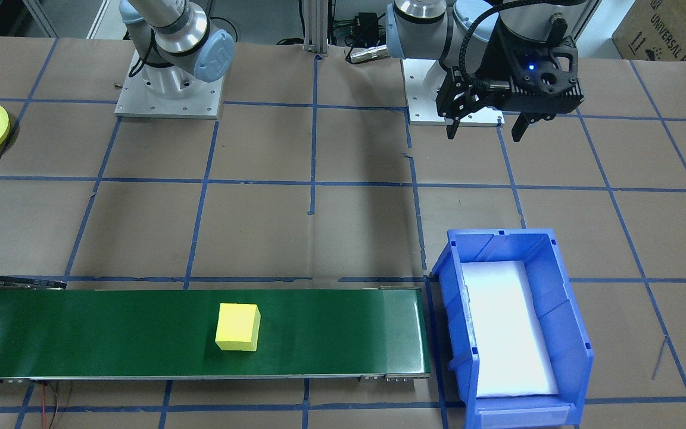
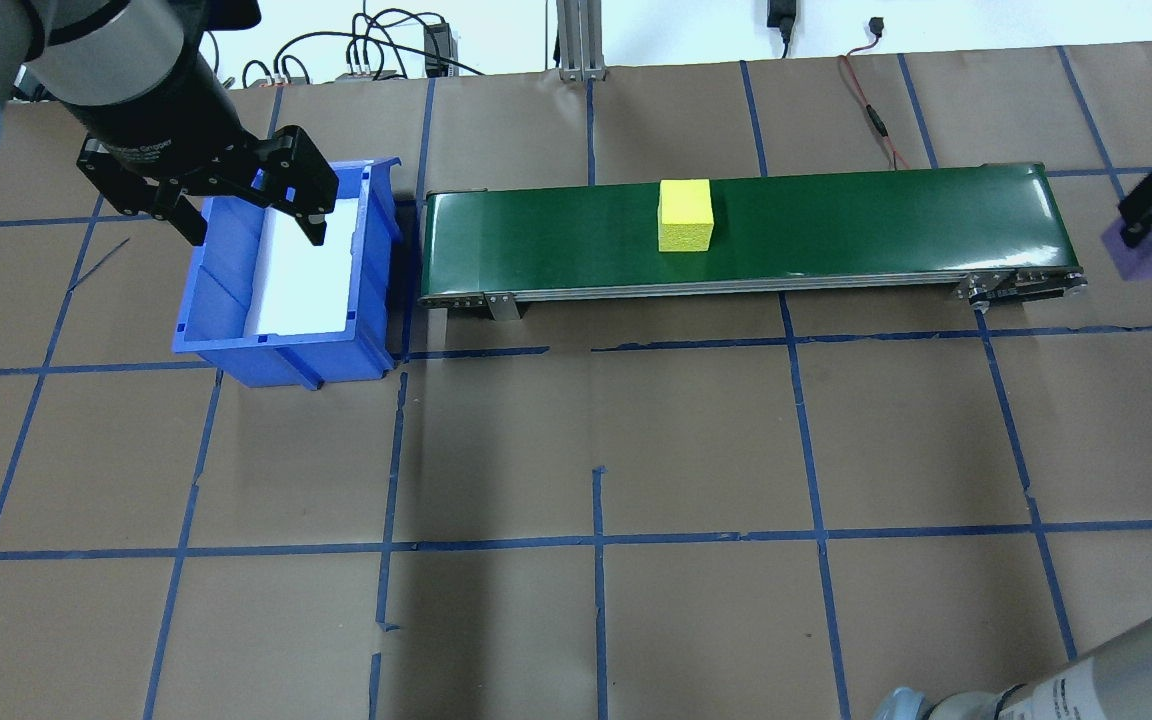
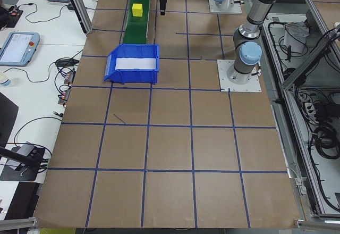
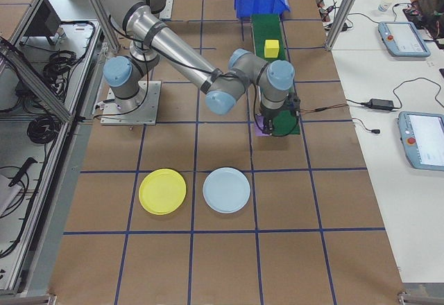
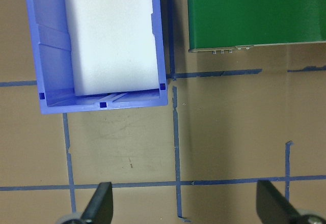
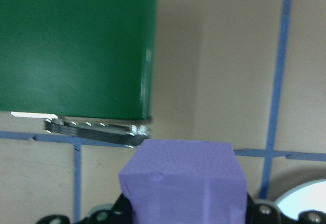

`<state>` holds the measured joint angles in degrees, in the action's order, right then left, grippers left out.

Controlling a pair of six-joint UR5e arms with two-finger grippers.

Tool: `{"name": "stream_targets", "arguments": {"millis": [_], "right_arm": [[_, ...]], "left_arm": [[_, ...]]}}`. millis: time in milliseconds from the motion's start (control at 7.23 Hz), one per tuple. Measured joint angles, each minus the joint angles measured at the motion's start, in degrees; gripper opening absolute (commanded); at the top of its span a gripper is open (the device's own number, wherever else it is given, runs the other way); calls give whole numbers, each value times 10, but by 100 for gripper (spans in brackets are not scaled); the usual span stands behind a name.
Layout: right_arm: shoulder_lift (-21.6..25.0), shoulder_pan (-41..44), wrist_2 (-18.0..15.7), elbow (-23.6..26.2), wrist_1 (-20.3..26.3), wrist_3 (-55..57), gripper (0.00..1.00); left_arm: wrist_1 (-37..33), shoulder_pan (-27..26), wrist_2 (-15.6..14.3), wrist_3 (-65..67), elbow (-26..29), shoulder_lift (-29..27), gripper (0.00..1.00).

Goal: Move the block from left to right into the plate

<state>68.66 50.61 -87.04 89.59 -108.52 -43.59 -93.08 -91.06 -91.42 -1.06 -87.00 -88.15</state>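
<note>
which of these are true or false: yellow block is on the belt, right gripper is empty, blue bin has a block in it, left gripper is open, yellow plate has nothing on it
1. The yellow block sits on the green conveyor belt. True.
2. The right gripper is empty. False: it is shut on a purple block, past the belt's end.
3. The blue bin has a block in it. False: only a white liner shows inside.
4. The left gripper is open. True: its fingers stand apart above the table beside the bin, holding nothing.
5. The yellow plate has nothing on it. True: it lies bare beside a pale blue plate.
</note>
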Motion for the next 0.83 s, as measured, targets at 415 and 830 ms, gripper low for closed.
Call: {"name": "stream_targets", "arguments": {"millis": [415,830], "right_arm": [[-13,-135,-17,33,-44,-129,15],[-47,-165,-23,43,-71,-145,100]], "left_arm": [[0,0,0,0,0,0,100],[1,0,1,1,0,0,100]]}}
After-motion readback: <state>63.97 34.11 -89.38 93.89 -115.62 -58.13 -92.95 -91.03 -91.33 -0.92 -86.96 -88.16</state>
